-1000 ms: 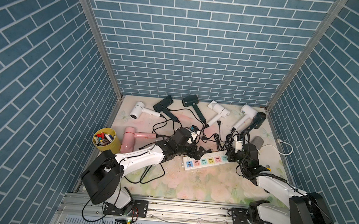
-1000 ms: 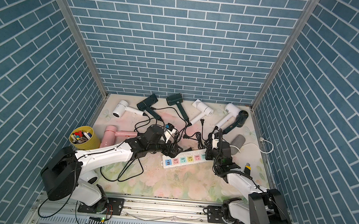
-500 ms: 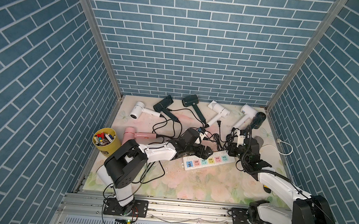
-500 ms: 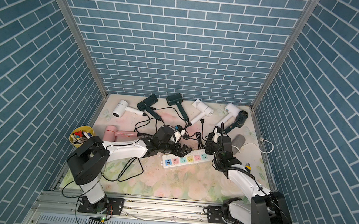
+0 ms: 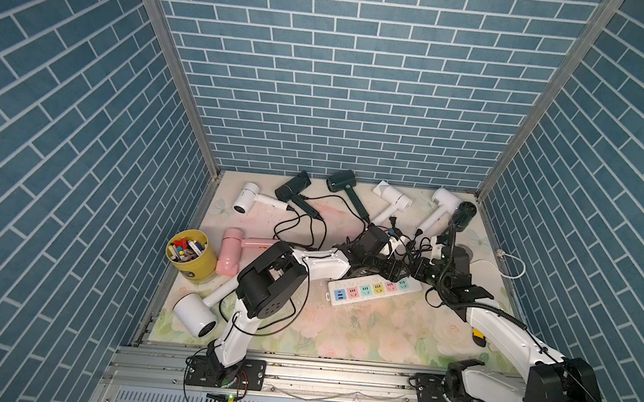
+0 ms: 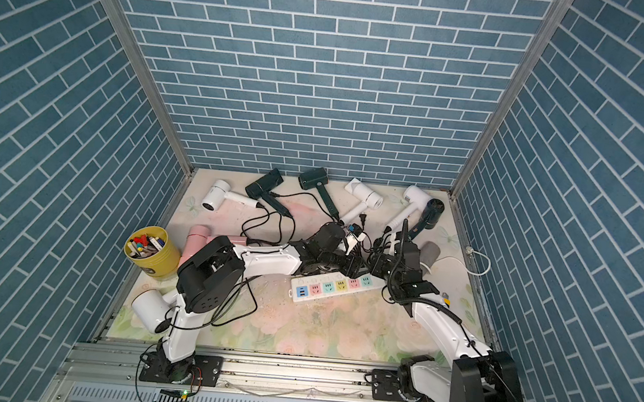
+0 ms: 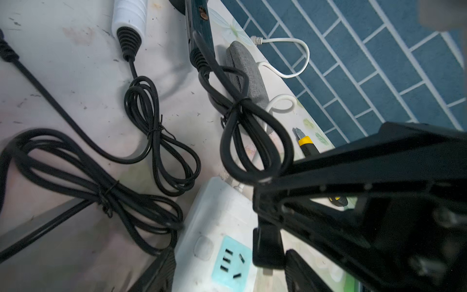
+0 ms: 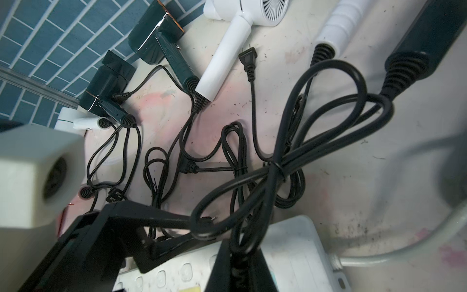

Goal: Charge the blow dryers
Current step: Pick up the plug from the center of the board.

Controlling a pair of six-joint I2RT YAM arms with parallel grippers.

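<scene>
Several blow dryers lie along the back wall, among them a white one (image 5: 247, 199), a dark green one (image 5: 341, 180) and a navy one (image 5: 464, 216). A pink one (image 5: 230, 251) and another white one (image 5: 195, 314) lie at the left. My right gripper (image 8: 240, 273) is shut on a black plug (image 7: 267, 247), whose tied cord bundle (image 8: 278, 164) runs to the navy dryer's handle (image 8: 424, 38). The plug hangs just above the power strip (image 5: 374, 292), beside its teal socket (image 7: 231, 263). My left gripper (image 7: 230, 275) is open, its fingers straddling that socket and the plug.
A yellow cup of pens (image 5: 191, 254) stands at the left wall. A grey fuzzy roll (image 7: 247, 73), a white cable (image 7: 285, 58) and a yellow-and-black utility knife (image 7: 307, 145) lie at the right. Tied black cord bundles (image 7: 156, 131) crowd the mat behind the strip.
My left gripper has slid right to the strip's far-right end, and its jaws have narrowed. The right gripper has held the plug almost still over the strip.
</scene>
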